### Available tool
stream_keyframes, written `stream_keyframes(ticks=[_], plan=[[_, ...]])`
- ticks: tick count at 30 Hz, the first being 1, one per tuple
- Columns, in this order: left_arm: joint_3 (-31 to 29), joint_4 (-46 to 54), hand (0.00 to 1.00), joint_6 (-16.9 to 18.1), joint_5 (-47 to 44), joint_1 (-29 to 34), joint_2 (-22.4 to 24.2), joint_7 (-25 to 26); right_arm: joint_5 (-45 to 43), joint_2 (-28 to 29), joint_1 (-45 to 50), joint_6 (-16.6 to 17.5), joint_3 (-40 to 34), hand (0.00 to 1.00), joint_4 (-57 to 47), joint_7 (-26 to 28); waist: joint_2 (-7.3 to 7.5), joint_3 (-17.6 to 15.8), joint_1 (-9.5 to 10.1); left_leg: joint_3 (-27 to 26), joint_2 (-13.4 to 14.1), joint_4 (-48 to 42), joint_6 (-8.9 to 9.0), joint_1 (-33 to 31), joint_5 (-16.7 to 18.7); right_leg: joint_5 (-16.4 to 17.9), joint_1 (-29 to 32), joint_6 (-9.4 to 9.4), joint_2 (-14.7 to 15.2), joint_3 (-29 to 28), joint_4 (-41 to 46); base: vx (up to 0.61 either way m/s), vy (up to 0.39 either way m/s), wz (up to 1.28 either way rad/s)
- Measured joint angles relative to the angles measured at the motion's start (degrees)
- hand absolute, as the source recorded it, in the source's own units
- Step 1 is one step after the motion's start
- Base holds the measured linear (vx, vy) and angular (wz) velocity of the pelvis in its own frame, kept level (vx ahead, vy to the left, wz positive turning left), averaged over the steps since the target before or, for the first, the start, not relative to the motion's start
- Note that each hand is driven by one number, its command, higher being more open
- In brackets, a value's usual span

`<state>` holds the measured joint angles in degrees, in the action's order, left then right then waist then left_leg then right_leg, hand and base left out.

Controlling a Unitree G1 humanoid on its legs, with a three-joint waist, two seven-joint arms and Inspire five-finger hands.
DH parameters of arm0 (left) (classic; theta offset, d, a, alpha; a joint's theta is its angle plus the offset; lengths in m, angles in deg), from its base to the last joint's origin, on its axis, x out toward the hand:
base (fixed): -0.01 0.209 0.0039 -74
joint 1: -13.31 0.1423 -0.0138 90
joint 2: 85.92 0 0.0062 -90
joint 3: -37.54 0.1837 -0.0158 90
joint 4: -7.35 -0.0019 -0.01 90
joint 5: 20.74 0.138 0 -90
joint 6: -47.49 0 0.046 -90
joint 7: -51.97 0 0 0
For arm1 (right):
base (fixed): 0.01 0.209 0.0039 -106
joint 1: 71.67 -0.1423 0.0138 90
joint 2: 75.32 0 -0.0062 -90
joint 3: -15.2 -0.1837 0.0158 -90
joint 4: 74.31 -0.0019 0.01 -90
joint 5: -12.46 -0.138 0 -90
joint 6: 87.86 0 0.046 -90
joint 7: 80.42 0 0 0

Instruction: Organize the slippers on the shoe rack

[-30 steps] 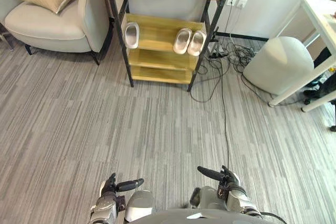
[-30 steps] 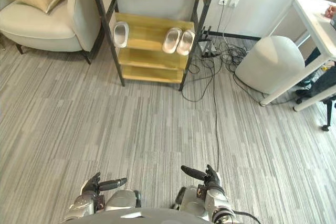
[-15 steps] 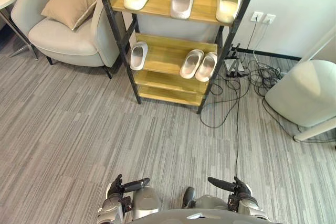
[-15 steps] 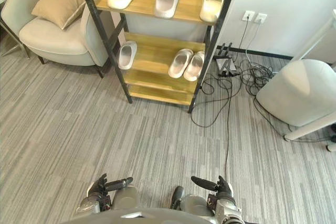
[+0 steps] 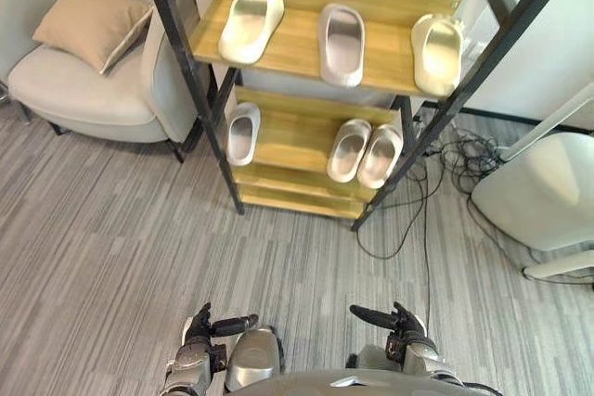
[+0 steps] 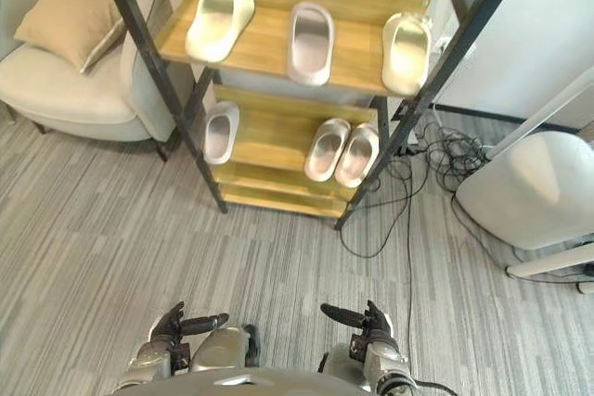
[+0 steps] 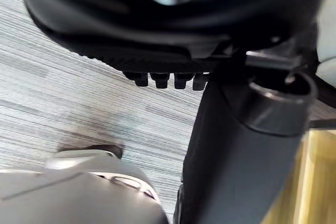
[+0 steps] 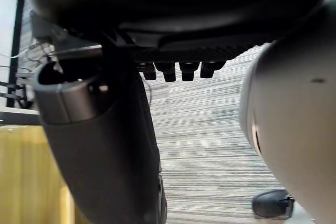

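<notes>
1. Left eye view: shoe rack (image 5: 295, 48) sits at 12 o'clock, well apart from the robot. Both arms are low at 6 o'clock.
2. Top shelf: cream slipper (image 5: 251, 20) at the 9 o'clock end, grey slipper (image 5: 342, 41) in the middle, second cream slipper (image 5: 438, 51) at the 3 o'clock end. All three are apart from each other.
3. Middle shelf: lone slipper (image 5: 243, 134) at the 9 o'clock end. A pair (image 5: 350, 149) lies side by side, touching, toward 3 o'clock.
4. Left robot hand (image 5: 202, 329) looks released, thumb stuck out inward, grasping nothing. Right robot hand (image 5: 401, 324) is the same, relaxed and empty. The wrist views show floor past the fingers and no slipper.
5. Step, my read: approach and survey. No pick has started, and every slipper is on the rack.
6. Next move probably calls for closing in on the rack and raising one arm to shelf height. The grey slipper splits the two cream ones, so it's the likely first pick. It may match the lone slipper below, but I can't confirm that from here.
7. Watch: cables (image 5: 461, 148) on the floor at 2 o'clock by the rack foot, armchair (image 5: 79, 90) at 10 o'clock.
</notes>
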<state>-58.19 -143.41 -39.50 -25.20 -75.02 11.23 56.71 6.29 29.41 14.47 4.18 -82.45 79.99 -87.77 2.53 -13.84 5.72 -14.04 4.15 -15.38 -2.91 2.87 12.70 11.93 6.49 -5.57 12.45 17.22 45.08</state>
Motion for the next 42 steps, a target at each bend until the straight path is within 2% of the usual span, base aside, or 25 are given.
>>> stream_keyframes(ticks=[2, 4, 5, 6, 7, 8, 10, 11, 13, 14, 15, 16, 17, 18, 19, 20, 21, 25, 27, 30, 33, 37, 41, 42], plan=[[-0.01, -0.03, 1.00, 0.00, 0.40, 0.02, 0.02, 0.00, 0.52, -0.01, -0.50, 0.51, 0.05, 1.00, -0.09, 0.10, -0.02, -0.01, -0.34, 0.09, 0.54, 1.22, 0.63, 1.74, 0.38, 0.50, 2.17, 0.86, -0.88, 2.48, -6.48, 0.23, -0.091, 0.02], [0.00, -0.14, 1.00, 0.00, 0.65, 0.04, 0.13, 0.05, 0.54, -0.02, -1.19, 0.49, 0.36, 1.00, -0.05, 0.46, -0.44, -0.27, -0.98, 0.66, 1.64, 2.15, 2.14, 2.84, 0.83, -0.71, 3.52, 0.92, -4.51, 2.22, -19.82, 0.24, -0.157, 0.11], [-0.02, -0.24, 1.00, -0.01, 0.68, 0.29, -0.04, -0.02, 0.55, 0.00, -1.01, 0.46, 0.93, 1.00, 0.06, 0.51, -0.16, -0.18, -1.09, 1.04, 1.52, 2.24, 2.91, 3.21, 1.22, -3.63, 3.50, 0.70, -6.03, 0.71, -26.49, 0.21, -0.133, 0.36], [-0.06, -0.57, 1.00, -0.03, 0.85, 0.31, -0.42, -0.20, 0.47, -0.08, -0.33, 0.19, 0.92, 1.00, 0.29, 0.64, 0.33, -0.20, -1.64, 2.74, 0.99, 1.94, 4.07, 3.41, 2.01, -10.88, 2.74, 4.05, -7.20, -2.45, -28.96, 0.36, -0.198, 0.42], [-0.22, -0.88, 1.00, 0.10, 1.46, 0.06, 0.45, -0.08, 0.59, -1.32, -0.48, -0.05, 0.81, 1.00, 0.43, 0.68, -1.18, -0.04, -1.51, 4.19, 2.12, 2.02, 4.68, 3.74, 2.47, -10.10, 2.19, 5.13, -8.27, -2.35, -28.38, 0.31, -0.173, 0.46], [-0.32, -0.91, 1.00, 0.15, 1.80, 0.02, 1.47, -0.04, 0.60, -1.66, -0.50, -0.03, -0.09, 1.00, 0.48, 0.64, -2.06, -0.14, -1.45, 5.53, 2.69, 2.38, 5.01, 3.81, 2.66, -8.43, 2.17, 5.44, -8.72, -1.70, -27.94, 0.37, -0.216, 0.32], [-0.32, -0.94, 1.00, 0.09, 1.85, 0.01, 1.76, -0.08, 0.58, -1.80, -0.30, -0.31, -1.03, 1.00, 0.42, 0.66, -2.84, -0.39, -1.64, 7.07, 3.60, 2.12, 5.08, 3.82, 2.69, -6.97, 1.60, 5.95, -9.27, -0.14, -27.68, 0.29, -0.211, 0.40], [-0.33, -1.01, 1.00, -0.03, 2.22, 0.02, 1.86, -0.14, 0.56, -1.84, 0.36, -0.50, -2.65, 1.00, 0.38, 0.72, -3.20, -0.46, -1.79, 8.99, 4.89, -1.44, 6.14, 3.05, 3.08, -5.77, -1.17, 6.34, -10.15, 1.70, -29.08, 0.31, -0.242, 0.54], [-0.37, -0.65, 1.00, -0.02, 2.91, 0.02, 1.89, -0.15, 0.54, -1.85, 1.26, -0.53, -3.06, 1.00, 0.08, 0.61, -3.29, -0.47, -1.68, 9.55, 6.25, -8.34, 7.76, 0.69, 3.87, -5.24, -3.75, 6.55, -10.90, 2.95, -30.67, 0.20, -0.142, 0.41], [-0.54, -0.01, 1.00, 0.04, 3.03, 0.20, 1.86, -0.17, 0.43, -1.83, 2.01, -0.51, -3.04, 1.00, -0.19, 0.51, -3.29, -0.48, -1.16, 9.30, 8.13, -17.54, 8.56, -2.87, 4.67, -4.90, -6.21, 7.06, -11.63, 3.45, -32.48, 0.19, -0.062, 0.13], [-0.57, 0.25, 1.00, 0.06, 3.01, 0.30, 1.95, -0.15, 0.38, -1.83, 2.50, -0.51, -3.05, 1.00, -0.50, 0.49, -3.44, -0.46, -0.50, 8.49, 8.93, -21.93, 8.52, -5.15, 6.09, -4.81, -8.33, 7.20, -12.16, 3.38, -33.94, 0.22, -0.055, 0.07], [-0.57, 0.29, 1.00, 0.06, 3.01, 0.29, 1.93, -0.16, 0.37, -1.79, 2.50, -0.52, -3.05, 1.00, -0.50, 0.49, -3.44, -0.46, -0.45, 8.34, 8.92, -22.12, 8.57, -5.82, 6.65, -4.82, -8.85, 7.18, -12.18, 3.35, -34.32, 0.14, 0.037, -0.08], [-0.41, 0.58, 1.00, 0.09, 2.99, 0.24, 1.85, -0.18, 0.35, -1.75, 2.26, -0.52, -2.77, 1.00, -0.46, 0.49, -3.36, -0.48, -0.32, 8.43, 7.94, -19.93, 8.05, -8.21, 7.25, -4.96, -9.63, 6.96, -11.78, 2.95, -35.13, 0.11, 0.105, -0.21], [-0.31, 0.86, 1.00, 0.17, 2.98, 0.15, 1.84, -0.17, 0.35, -1.57, 1.94, -0.50, -2.43, 1.00, -0.45, 0.49, -3.32, -0.50, -0.12, 9.45, 6.33, -14.14, 7.76, -9.91, 6.88, -5.29, -9.69, 6.29, -11.07, 1.99, -35.42, 0.13, 0.188, -0.27], [-0.25, 0.86, 1.00, 0.23, 2.98, 0.06, 1.83, -0.21, 0.36, -1.48, 1.75, -0.51, -2.44, 1.00, -0.41, 0.49, -3.32, -0.53, -0.10, 10.43, 5.54, -10.54, 7.99, -10.36, 5.97, -5.32, -9.67, 5.61, -10.68, 1.49, -35.46, 0.11, 0.201, -0.41], [-0.25, 0.79, 1.00, 0.19, 2.95, 0.03, 1.75, -0.20, 0.36, -1.66, 1.59, -0.59, -2.44, 1.00, -0.06, 0.53, -2.98, -0.52, 0.05, 10.16, 4.40, -8.46, 6.79, -9.44, 1.96, -5.38, -9.77, 4.64, -9.79, 0.31, -35.47, 0.16, 0.205, -0.22], [0.19, 0.66, 1.00, 0.18, 3.08, -0.08, 0.98, -0.14, 0.45, -1.23, 1.53, -0.59, -1.68, 1.00, 0.06, 0.50, -1.68, 0.31, -0.17, 9.75, 1.90, -5.60, 5.67, -7.97, 0.21, -5.74, -9.65, 3.14, -8.47, -0.47, -36.98, 0.19, 0.181, -0.14], [1.27, -0.23, 1.00, 0.10, 3.10, -0.52, 0.60, -0.04, 0.56, -0.72, 1.66, -0.71, -1.00, 1.00, 0.17, 0.84, -1.27, 0.32, 0.02, 9.60, -0.56, -6.66, 5.47, -6.83, 0.35, -6.70, -12.42, 1.81, -6.47, -1.91, -40.21, 0.14, 0.147, -0.07], [2.80, -0.41, 1.00, 0.10, 3.54, -0.22, 0.25, -0.15, 1.02, -0.58, 1.58, -0.62, 0.09, 1.00, 0.08, 1.07, -1.37, 0.38, 0.01, 9.56, -0.97, -5.79, 4.76, -5.03, 0.76, -6.81, -13.64, 1.71, -6.27, -2.25, -40.60, 0.06, 0.068, -0.12], [3.34, -0.55, 1.00, 0.10, 5.22, -0.22, 0.00, -0.55, 2.17, -0.35, 1.63, -0.59, 1.47, 1.00, 0.14, 1.24, -1.08, 1.06, -0.05, 9.72, -1.49, -3.25, 4.72, -3.33, 0.76, -6.83, -14.12, 1.68, -6.22, -2.20, -40.89, 0.04, 0.020, -0.03], [3.41, -1.37, 1.00, 0.10, 5.80, -0.20, -0.07, -1.10, 2.85, -0.55, 1.73, -0.61, 2.99, 1.00, 0.15, 1.81, -1.02, 1.63, -0.15, 10.07, -2.06, -0.07, 3.49, -1.67, -0.03, -7.01, -15.04, 1.38, -6.08, -1.84, -41.94, 0.00, -0.007, 0.03], [4.79, -1.43, 1.00, 0.11, 6.35, 0.02, -0.20, -1.32, 4.01, -1.16, 1.19, -0.67, 9.92, 1.00, 0.12, 2.37, -1.37, 2.09, -0.16, 11.54, -3.08, 2.55, 3.10, -1.02, -1.62, -7.27, -15.35, 1.00, -5.45, -0.58, -42.37, -0.03, -0.017, 0.16], [4.79, -1.40, 1.00, 0.17, 6.40, 0.38, -0.30, -1.30, 4.54, -1.56, -0.29, -0.78, 24.17, 1.00, -3.35, 3.33, -1.08, 2.37, 0.15, 12.62, -3.61, 4.28, 2.91, -1.08, -3.41, -8.40, -15.31, 1.05, -5.23, 0.09, -43.04, -0.07, -0.014, 0.15], [4.79, -1.38, 1.00, 0.23, 6.66, 0.43, -0.33, -1.24, 4.68, -1.69, -1.21, -0.74, 31.25, 1.00, -7.69, 4.11, -0.91, 2.47, 0.35, 12.94, -3.72, 5.05, 2.82, -1.29, -4.29, -9.39, -15.20, 1.18, -5.27, 0.09, -43.82, -0.11, -0.004, 0.08]])
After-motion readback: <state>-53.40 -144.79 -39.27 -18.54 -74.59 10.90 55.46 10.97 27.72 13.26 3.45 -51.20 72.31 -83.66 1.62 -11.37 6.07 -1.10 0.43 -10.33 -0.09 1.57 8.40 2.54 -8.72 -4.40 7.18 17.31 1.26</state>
